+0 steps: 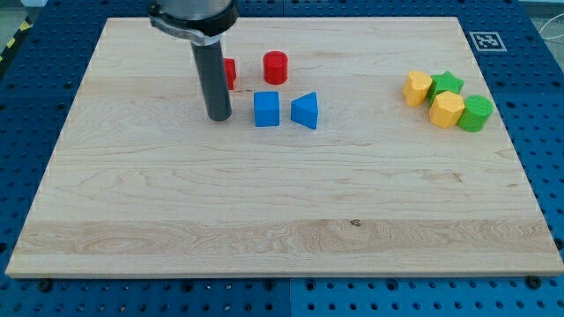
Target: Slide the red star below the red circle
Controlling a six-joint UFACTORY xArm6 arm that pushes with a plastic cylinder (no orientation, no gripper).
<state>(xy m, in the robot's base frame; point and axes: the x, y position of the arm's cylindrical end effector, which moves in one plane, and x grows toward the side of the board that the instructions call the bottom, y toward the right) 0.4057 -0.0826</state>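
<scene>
The red circle (276,67) is a short red cylinder near the view's top, a little left of centre. The red star (230,72) lies to its left, mostly hidden behind my rod, so only its right edge shows. My tip (218,117) rests on the board just below and slightly left of the red star, and left of the blue cube (266,109).
A blue triangle (305,110) lies right of the blue cube. At the view's right sit a cluster: two yellow blocks (418,88) (446,108), a green star (448,84) and a green cylinder (476,114). The wooden board's (264,229) edges border a blue perforated table.
</scene>
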